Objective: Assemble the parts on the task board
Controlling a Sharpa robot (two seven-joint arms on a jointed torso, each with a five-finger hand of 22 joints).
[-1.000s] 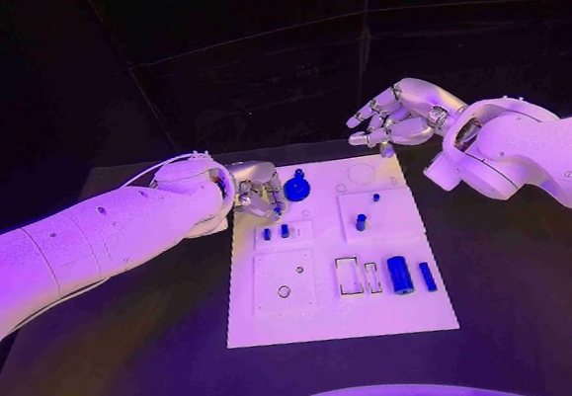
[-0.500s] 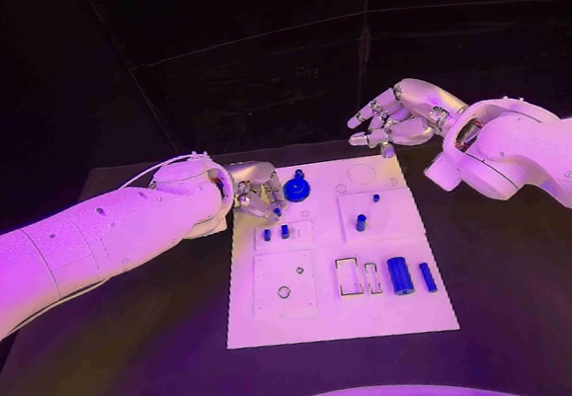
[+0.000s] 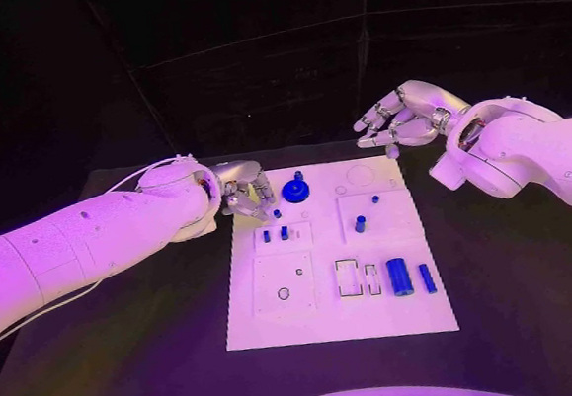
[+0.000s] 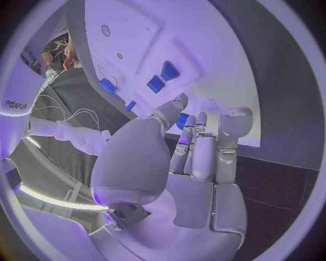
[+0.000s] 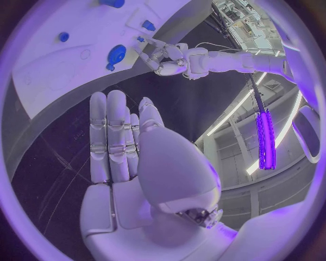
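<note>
- White task board (image 3: 335, 321) flat mid-surface, black surface (image 3: 139, 378) all round.
- Progress, judged: early to middle. Round blue part (image 3: 297, 191) near far edge, looks seated, small knob on top. Two small blue pegs (image 3: 275, 233) upright in left-centre block. One more blue peg (image 3: 360, 223) upright in right-centre block, tiny blue piece just beyond it.
- Still loose, by the look: blue cylinder (image 3: 400, 275) lying flat near the near-right end, thin blue bar (image 3: 427, 277) just beside it. Neither in a socket.
- Recesses: rectangular slot (image 3: 348, 277) beside the cylinder open, nothing in it. Round hole (image 3: 283, 292) in near-left plate unfilled. Faint round recess (image 3: 361, 174) at far right also bare.
- Left hand (image 3: 249, 197) at far-left board edge, just beside the round blue part; fingers curled toward it. Something blue at the fingertips in wrist view, but can't tell if pinched or just behind them.
- Right hand (image 3: 398, 120) above far-right corner, off the board, fingers loosely spread, holding nothing.
- Likely step in hand: working the far-left cluster; cylinder and bar left to place.
</note>
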